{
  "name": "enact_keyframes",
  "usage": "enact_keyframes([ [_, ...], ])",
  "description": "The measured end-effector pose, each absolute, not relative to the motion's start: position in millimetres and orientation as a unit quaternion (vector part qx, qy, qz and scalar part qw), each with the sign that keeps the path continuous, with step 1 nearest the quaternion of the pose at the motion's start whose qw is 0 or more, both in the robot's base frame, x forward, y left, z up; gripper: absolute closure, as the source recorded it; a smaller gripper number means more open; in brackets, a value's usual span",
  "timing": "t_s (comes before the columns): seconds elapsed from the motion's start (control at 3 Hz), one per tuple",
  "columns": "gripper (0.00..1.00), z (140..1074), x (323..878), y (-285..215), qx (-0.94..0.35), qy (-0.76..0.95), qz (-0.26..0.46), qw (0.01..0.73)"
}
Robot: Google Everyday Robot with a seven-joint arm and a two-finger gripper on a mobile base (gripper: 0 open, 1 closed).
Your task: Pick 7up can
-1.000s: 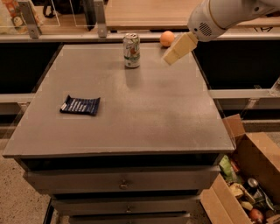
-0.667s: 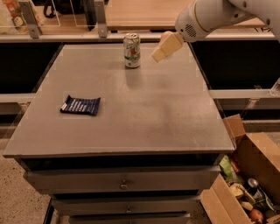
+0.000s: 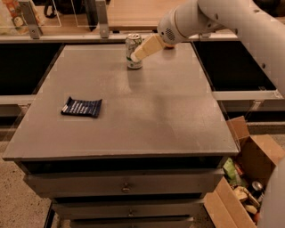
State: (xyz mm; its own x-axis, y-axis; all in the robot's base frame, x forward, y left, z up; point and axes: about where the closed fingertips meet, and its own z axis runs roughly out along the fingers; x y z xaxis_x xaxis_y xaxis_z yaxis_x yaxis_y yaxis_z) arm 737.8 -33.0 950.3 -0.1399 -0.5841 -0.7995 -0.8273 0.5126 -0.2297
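The 7up can (image 3: pixel 130 45) stands upright, long axis vertical, near the middle of the worktop's (image 3: pixel 156 116) far edge. The gripper (image 3: pixel 136 55) overlaps the can's right side — whether open or closed, I cannot tell.

Right side of 7up can (image 3: pixel 130 44) hidden behind the claw (image 3: pixel 135 56)

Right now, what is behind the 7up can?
Behind the can are the table far edge and then a wooden counter. The gripper is at the can's right side; the arm hides whatever lies behind there.
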Motion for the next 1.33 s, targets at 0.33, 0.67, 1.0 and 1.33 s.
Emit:
enact_keyframes([
  [0.33,0.0,939,755,-11,-0.471,0.738,0.158,0.457],
  [0.67,0.0,919,771,7,-0.464,0.74,0.185,0.45],
  [1.0,0.0,907,788,24,-0.467,0.739,0.201,0.442],
  [1.33,0.0,892,809,35,-0.466,0.748,0.204,0.426],
])
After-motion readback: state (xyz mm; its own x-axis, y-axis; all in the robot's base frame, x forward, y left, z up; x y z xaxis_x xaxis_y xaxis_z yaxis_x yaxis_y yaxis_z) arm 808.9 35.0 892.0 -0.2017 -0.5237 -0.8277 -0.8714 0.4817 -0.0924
